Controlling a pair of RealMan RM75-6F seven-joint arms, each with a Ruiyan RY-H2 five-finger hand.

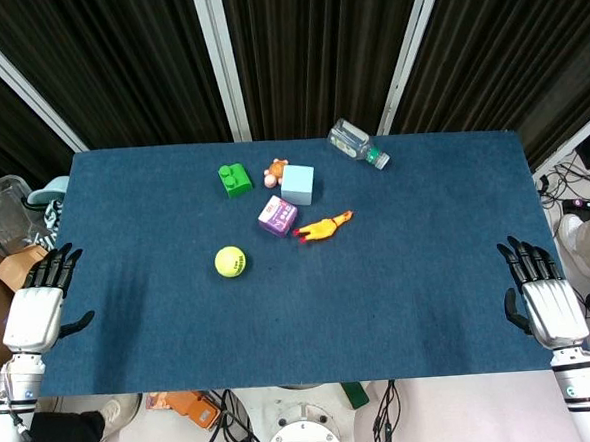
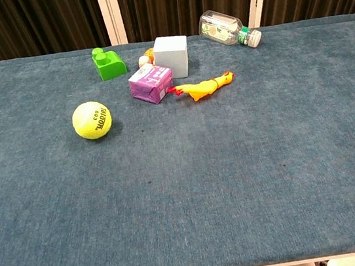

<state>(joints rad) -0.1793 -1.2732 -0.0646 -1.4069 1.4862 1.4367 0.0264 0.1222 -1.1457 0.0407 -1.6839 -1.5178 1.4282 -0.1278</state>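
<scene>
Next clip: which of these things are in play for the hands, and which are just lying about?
In play: left hand and right hand, both open and touching nothing; nearest them, the ball and rubber chicken.
Lying about: green block, blue cube, purple box, bottle, small toy behind the cube.

Ball [image 2: 92, 120] left of small carton [image 2: 151, 83], cube [image 2: 172, 56] behind it, rubber chicken [image 2: 201, 87] to its right.
</scene>
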